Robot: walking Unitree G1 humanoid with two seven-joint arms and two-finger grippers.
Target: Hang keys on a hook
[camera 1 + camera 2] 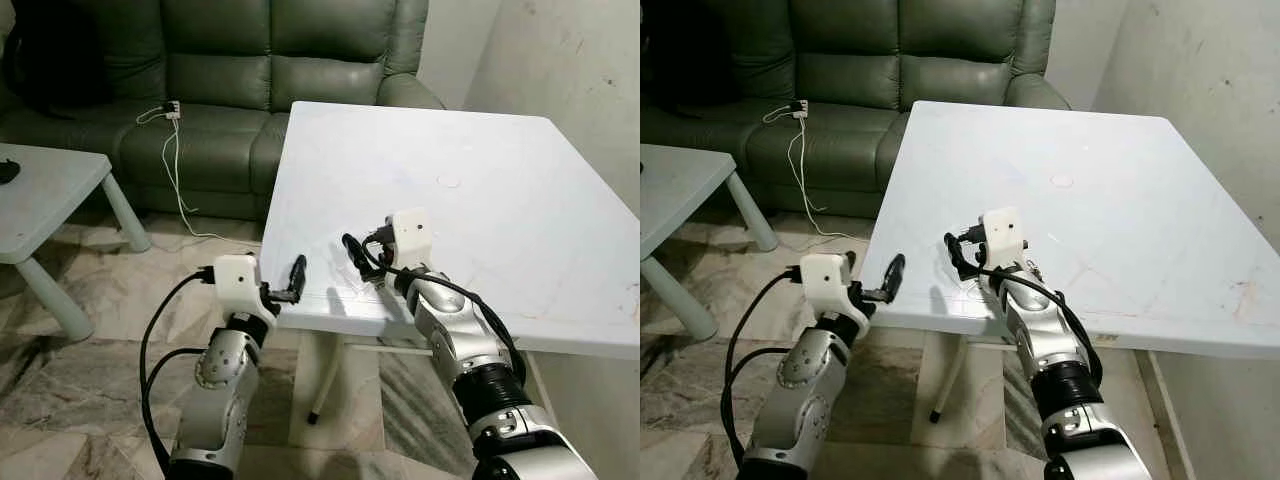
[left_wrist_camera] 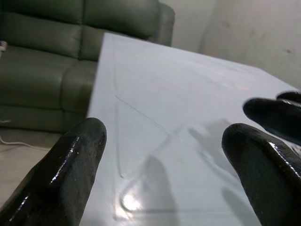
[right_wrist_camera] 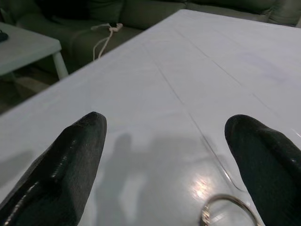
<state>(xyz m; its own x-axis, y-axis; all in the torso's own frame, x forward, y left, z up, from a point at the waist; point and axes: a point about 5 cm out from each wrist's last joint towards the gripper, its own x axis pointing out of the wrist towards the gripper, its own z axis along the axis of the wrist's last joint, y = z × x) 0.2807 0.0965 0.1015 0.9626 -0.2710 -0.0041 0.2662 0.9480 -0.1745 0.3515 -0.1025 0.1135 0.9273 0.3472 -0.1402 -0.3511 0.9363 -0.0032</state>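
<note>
Left eye view: the right pincer point(image 1: 362, 262) hovers low over the near part of the white counter point(image 1: 480, 180), fingers spread wide and holding nothing. The left pincer point(image 1: 292, 281) sits at the counter's near edge, also wide and empty. A green sofa point(image 1: 250, 60) stands behind, with a white cable point(image 1: 178, 170) trailing off its seat, and a small side table point(image 1: 40, 195) is to the left. No hook can be made out.

Right eye view: the same layout. The keys are hard to pick out against the pale top, lost under the right pincer.

Left wrist view: 2 black fingers point(image 2: 61, 174) frame bare counter, and the tips of the right pincer's fingers sit near one side. Faint glossy outlines on the surface are too vague to name.

Right wrist view: a metal ring point(image 3: 230, 212), probably the key ring, lies flat on the counter between the 2 spread fingers, close to one of them.

The step in hand looks like the pick-up. To do it well, the right pincer should centre on the ring, drop until both tips touch the counter, and close slowly. A thin ring lying flat will likely slide or skip out if pinched from too high.
</note>
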